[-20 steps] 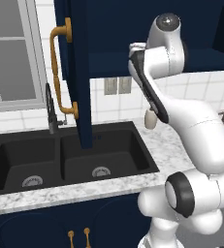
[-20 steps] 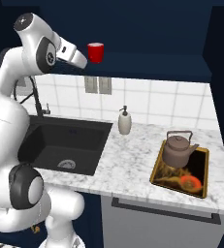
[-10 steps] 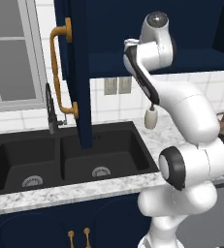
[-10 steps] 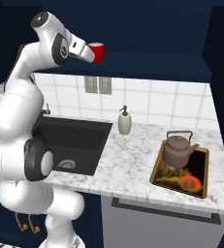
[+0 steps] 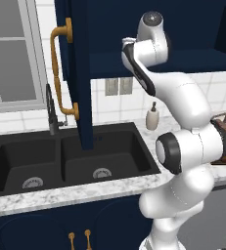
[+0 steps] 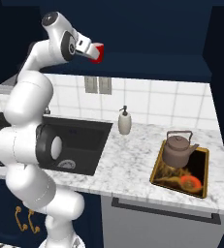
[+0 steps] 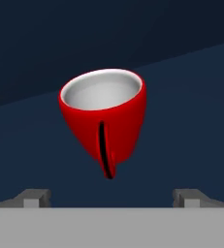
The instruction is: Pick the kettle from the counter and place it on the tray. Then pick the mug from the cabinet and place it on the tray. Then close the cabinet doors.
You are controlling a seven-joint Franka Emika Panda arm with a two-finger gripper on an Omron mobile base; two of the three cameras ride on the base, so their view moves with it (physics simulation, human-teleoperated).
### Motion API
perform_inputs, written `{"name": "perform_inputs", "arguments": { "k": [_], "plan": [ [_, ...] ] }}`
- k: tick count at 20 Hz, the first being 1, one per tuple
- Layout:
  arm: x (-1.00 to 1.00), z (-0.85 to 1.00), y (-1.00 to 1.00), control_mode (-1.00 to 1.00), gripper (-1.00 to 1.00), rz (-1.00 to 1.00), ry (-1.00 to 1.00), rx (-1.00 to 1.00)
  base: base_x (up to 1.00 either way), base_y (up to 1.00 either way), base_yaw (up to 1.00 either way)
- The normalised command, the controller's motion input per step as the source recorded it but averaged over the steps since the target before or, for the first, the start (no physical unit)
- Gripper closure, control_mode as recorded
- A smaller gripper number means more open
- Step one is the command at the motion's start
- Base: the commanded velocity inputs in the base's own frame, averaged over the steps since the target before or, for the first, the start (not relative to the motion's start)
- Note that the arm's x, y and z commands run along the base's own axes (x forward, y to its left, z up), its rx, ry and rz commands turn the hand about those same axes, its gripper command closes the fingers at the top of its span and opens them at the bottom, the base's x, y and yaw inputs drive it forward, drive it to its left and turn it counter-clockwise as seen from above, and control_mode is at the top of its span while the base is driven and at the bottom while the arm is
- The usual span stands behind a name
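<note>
You are seeing the cabinet door (image 5: 78, 73) swung open over the sink (image 5: 60, 163) from the left base view, its brass handle (image 5: 60, 73) facing you. The right base view is showing the kettle (image 6: 178, 149) sitting on the tray (image 6: 203, 177) on the counter (image 6: 128, 164). The gripper (image 7: 111, 199) is spread open, fingertips (image 7: 33, 197) flanking empty space below the mug (image 7: 106, 116) on the cabinet (image 6: 147, 29) shelf.

The arm rises from its base, bends at the elbow and reaches up level with the cabinet (image 6: 147, 58) shelf. The gripper (image 7: 111, 196) points into the cabinet opening, its fingertips (image 7: 35, 196) spread wide apart and gripping nothing.
</note>
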Motion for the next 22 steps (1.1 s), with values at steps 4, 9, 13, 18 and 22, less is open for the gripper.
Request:
{"name": "perform_inputs", "arguments": {
  "k": [4, 9, 13, 18, 22],
  "plan": [
    [0.28, -0.04, 0.0, -1.0, -1.0, 0.0, 0.0, 0.0, 0.0, 0.0, 0.0],
    [0.28, 0.0, -0.03, -1.0, -1.0, 0.0, 0.0, 0.01, 0.0, 0.0, 0.0],
    [0.1, -0.01, 0.0, -1.0, -1.0, 0.0, 0.0, 0.0, 0.0, 0.0, 0.0],
    [0.0, -0.01, 0.0, -1.0, 1.0, 0.0, 0.0, 0.0, 0.0, 0.0, 0.0],
    [0.0, -0.09, 0.0, -1.0, 1.0, -0.05, -0.02, 0.0, 0.0, 0.0, 0.0]
  ]
}}
